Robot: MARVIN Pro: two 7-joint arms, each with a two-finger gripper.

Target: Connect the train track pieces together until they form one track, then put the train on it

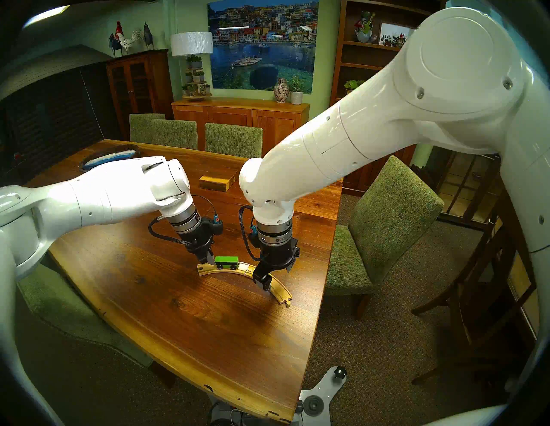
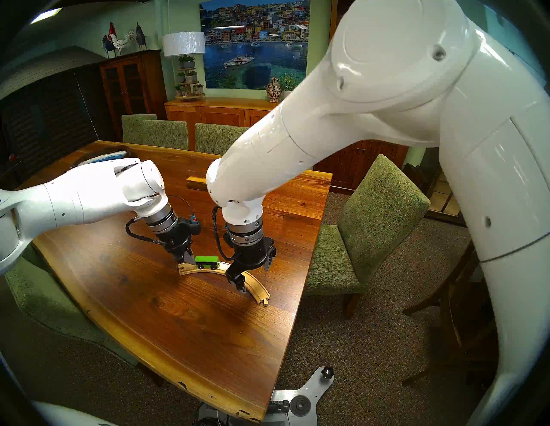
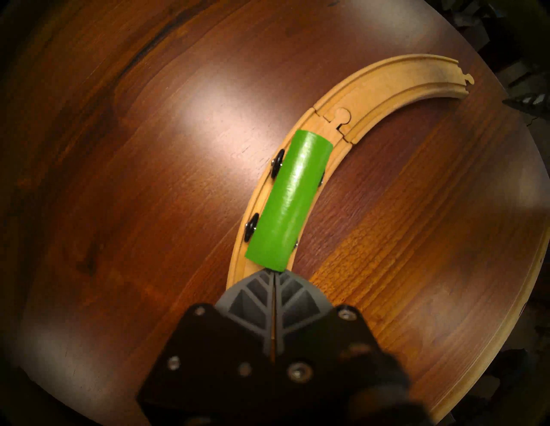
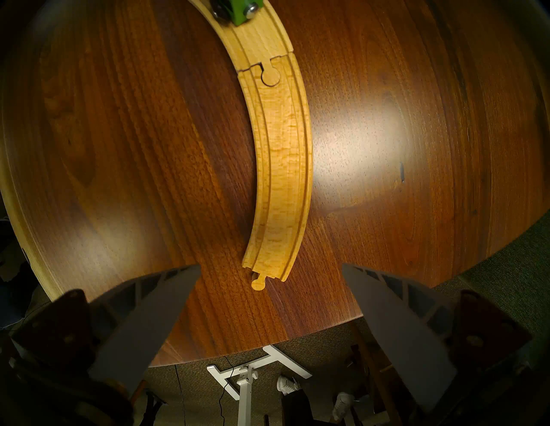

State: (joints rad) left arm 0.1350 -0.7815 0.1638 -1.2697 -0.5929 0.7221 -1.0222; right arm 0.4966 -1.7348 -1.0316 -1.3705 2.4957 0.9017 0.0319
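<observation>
Two pale curved train track pieces lie joined peg-in-hole as one track (image 1: 278,287) (image 2: 258,285) (image 3: 387,86) (image 4: 282,148) on the wooden table (image 1: 178,312). The green train (image 1: 226,261) (image 2: 207,261) (image 3: 290,199) stands on the track's left piece, wheels along the grooves; only its end shows in the right wrist view (image 4: 238,10). My left gripper (image 1: 208,258) (image 2: 187,258) (image 3: 273,272) is shut and empty, its tips right against the train's left end. My right gripper (image 1: 276,275) (image 2: 253,278) (image 4: 270,267) hangs open over the right piece, holding nothing.
A rectangular wooden block (image 1: 215,181) lies farther back on the table, and a dark dish (image 1: 110,157) sits at the far left. Green chairs (image 1: 387,223) stand around the table. The table's right edge runs close to the track's free peg end (image 4: 257,284).
</observation>
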